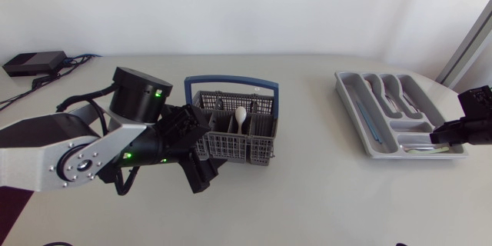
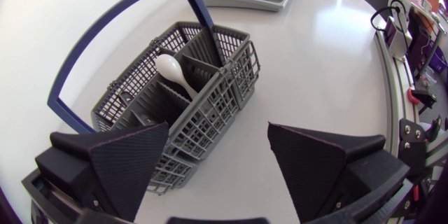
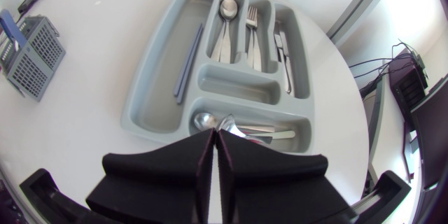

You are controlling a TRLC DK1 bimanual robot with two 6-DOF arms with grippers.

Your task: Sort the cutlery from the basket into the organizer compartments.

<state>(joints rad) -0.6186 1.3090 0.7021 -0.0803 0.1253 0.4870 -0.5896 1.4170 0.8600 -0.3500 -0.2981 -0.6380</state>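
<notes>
While spoon [image 2: 175, 71] stands bowl-up in basket [image 2: 222, 77], left claw [image 2: 217, 131] gaping, right claw [image 3: 215, 140] closed empty

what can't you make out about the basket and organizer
basket: left wrist and head views, dividers and mesh hide what lies below the white spoon
organizer: right wrist view, the right gripper covers some cutlery in the compartment beneath it
right arm: head view, cut off by the edge
</notes>
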